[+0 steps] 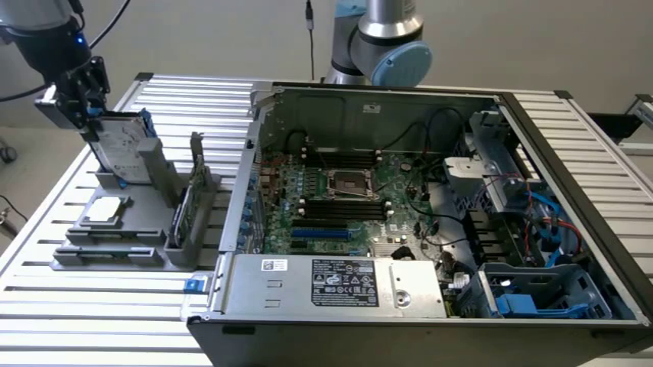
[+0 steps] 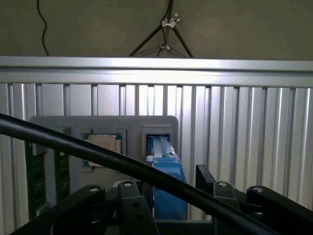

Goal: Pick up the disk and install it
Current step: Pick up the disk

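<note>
Exterior view: the gripper [image 1: 90, 115] hangs at the top edge of the disk [image 1: 125, 153], which stands upright in a grey holder [image 1: 133, 222] directly beneath it. The jaws are spread wide either side of the blue frame, holding nothing. Nothing is lifted yet. Both pickup and fitting into the open computer case [image 1: 408, 229], well away from the tool, remain.

Ribbed aluminium, satin sheen, for the worktop [image 1: 61, 306]. Matt grey plastic for the parts holder [image 1: 102, 256]. Dull silver metal with smooth blue plastic rails [image 2: 168, 188] for the disk [image 1: 125, 147].
</note>
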